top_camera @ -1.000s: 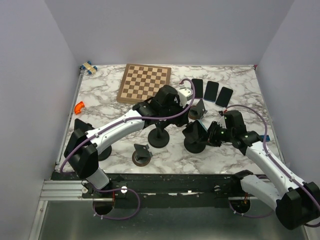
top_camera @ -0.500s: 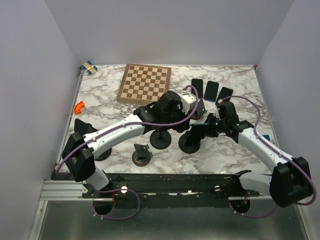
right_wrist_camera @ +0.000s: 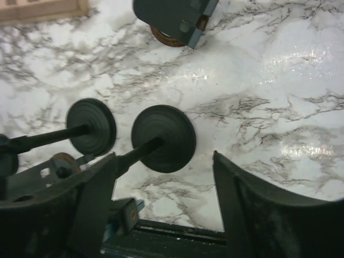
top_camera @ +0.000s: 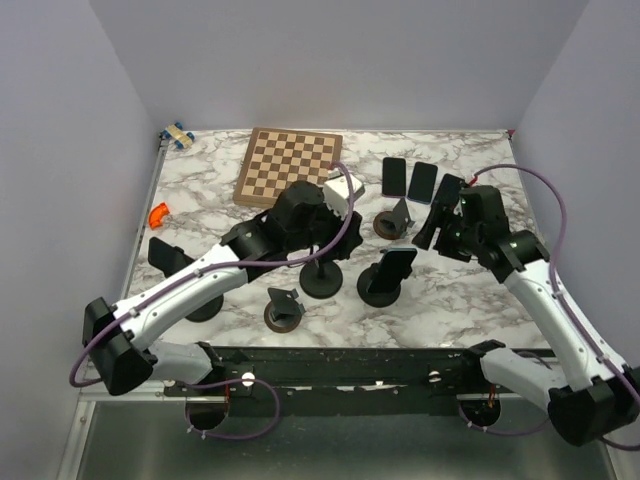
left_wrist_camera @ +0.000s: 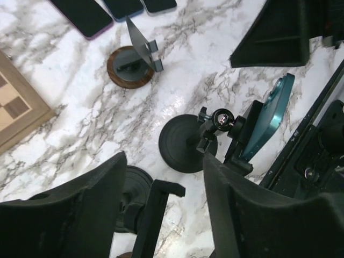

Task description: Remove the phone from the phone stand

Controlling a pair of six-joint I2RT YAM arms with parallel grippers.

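Observation:
The phone, with its teal back, sits tilted in the cradle of a black phone stand on a round base. That base also lies below my right gripper. My right gripper hangs open up and to the right of the phone, apart from it; in its wrist view the gripper holds nothing. My left gripper is open to the left of the phone, above an empty stand. In its wrist view the gripper is empty, with that stand's cradle below.
Three more phones lie flat at the back right. A chessboard is at the back. Other stands: a black one, a brown-based one, a small one near the front and one at the left. An orange piece lies left.
My right gripper has opened and drawn back up and to the right, away from the stand. My left arm has pulled back to the left and its jaws stand wider. The phone stays in its stand.

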